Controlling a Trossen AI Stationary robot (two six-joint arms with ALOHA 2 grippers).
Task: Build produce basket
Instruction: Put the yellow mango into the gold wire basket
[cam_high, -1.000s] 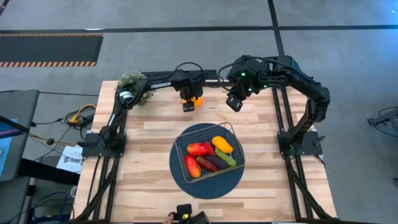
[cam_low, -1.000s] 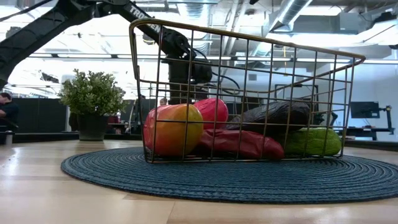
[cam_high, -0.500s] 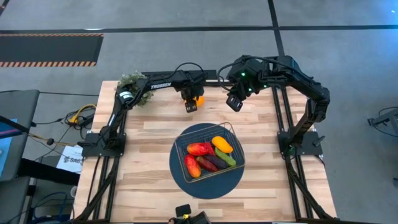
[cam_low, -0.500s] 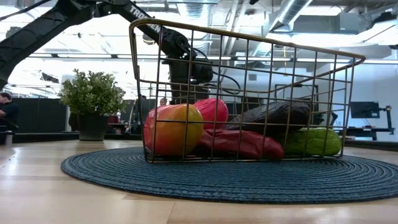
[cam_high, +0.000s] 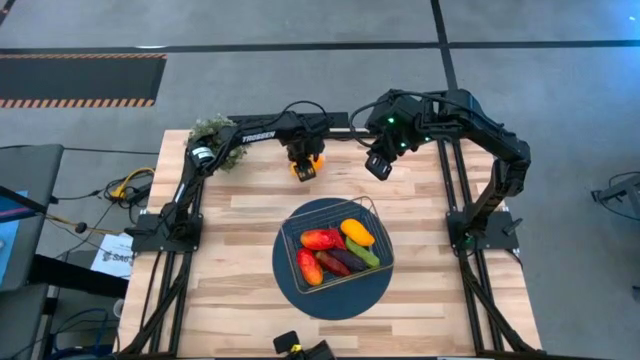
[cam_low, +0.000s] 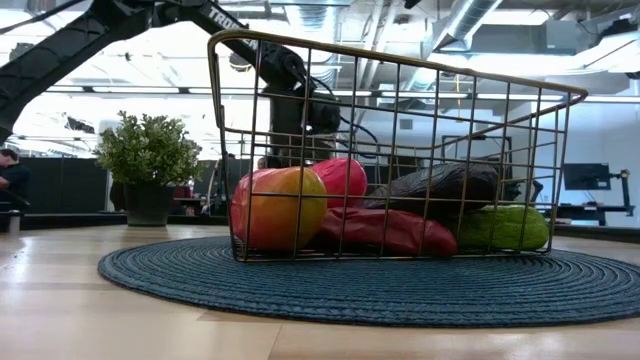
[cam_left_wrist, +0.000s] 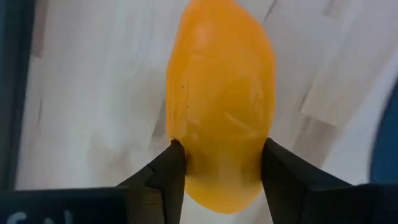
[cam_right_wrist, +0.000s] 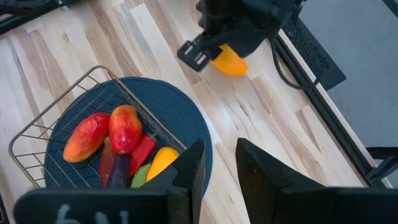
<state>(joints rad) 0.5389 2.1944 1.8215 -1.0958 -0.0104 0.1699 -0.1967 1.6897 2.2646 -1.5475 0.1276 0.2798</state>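
- From above, my left hand (cam_high: 304, 166) covers most of the orange pepper (cam_high: 314, 161); only a sliver shows
- In my left wrist camera that pepper's upper end is cut off by the frame edge
- In the basket (cam_low: 560, 170), the purple vegetable (cam_low: 440, 188) sits half behind the red ones (cam_low: 385, 230)

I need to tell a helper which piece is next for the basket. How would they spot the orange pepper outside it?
Start at the wire basket on the round blue mat, then look toward the far table edge. The orange pepper lies there between the left gripper's jaws, the only produce outside the basket.
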